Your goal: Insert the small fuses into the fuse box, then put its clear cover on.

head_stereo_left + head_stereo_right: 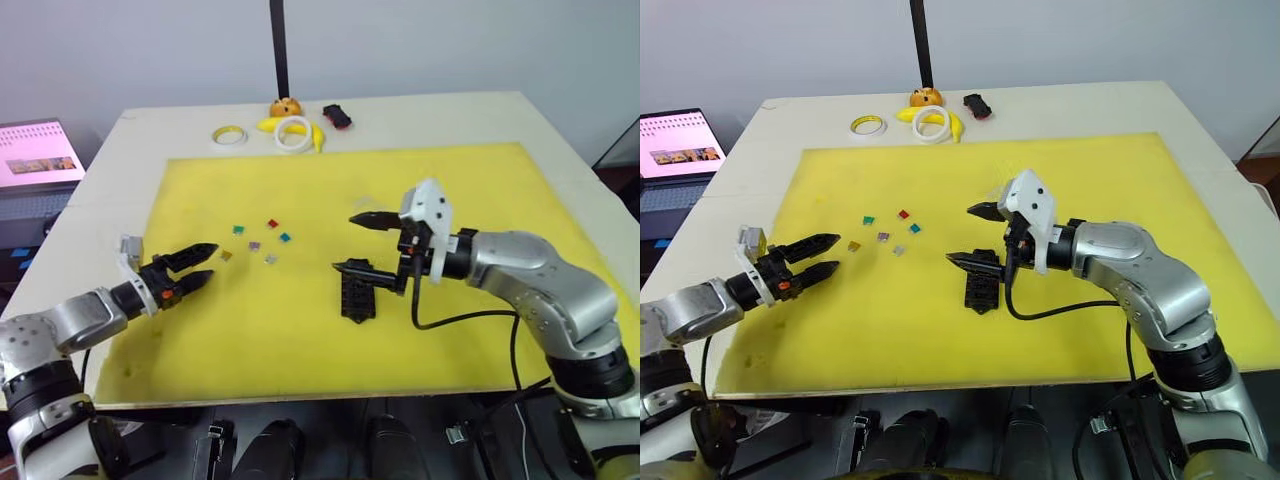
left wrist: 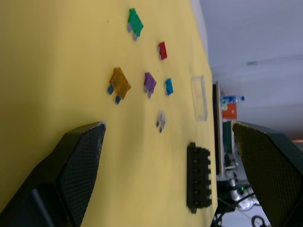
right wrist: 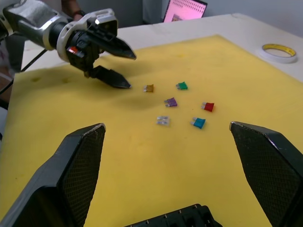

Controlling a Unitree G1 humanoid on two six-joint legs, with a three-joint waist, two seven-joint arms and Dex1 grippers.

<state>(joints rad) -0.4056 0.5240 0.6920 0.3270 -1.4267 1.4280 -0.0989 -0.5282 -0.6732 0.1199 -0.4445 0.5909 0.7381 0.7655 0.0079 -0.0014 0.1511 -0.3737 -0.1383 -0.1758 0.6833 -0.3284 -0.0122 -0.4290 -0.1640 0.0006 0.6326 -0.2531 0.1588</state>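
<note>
Several small fuses lie loose on the yellow mat (image 1: 480, 190): green (image 1: 238, 229), red (image 1: 272, 224), teal (image 1: 285, 238), purple (image 1: 254, 246), orange (image 1: 226, 255) and grey (image 1: 271, 259). The black fuse box (image 1: 358, 293) rests on the mat right of them, its slots empty. Beyond the fuses lies the clear cover (image 2: 199, 97), flat on the mat. My left gripper (image 1: 208, 262) is open, low over the mat just left of the orange fuse. My right gripper (image 1: 344, 242) hangs open high over the mat near the fuse box's far end, holding nothing.
At the table's far edge are a yellow tape ring (image 1: 229, 134), a white tape ring (image 1: 293, 132), a banana (image 1: 316, 137), an orange toy (image 1: 285, 106) and a black-and-red gadget (image 1: 337, 116). A black pole (image 1: 278, 45) rises behind. A laptop (image 1: 35, 155) stands off the table's left.
</note>
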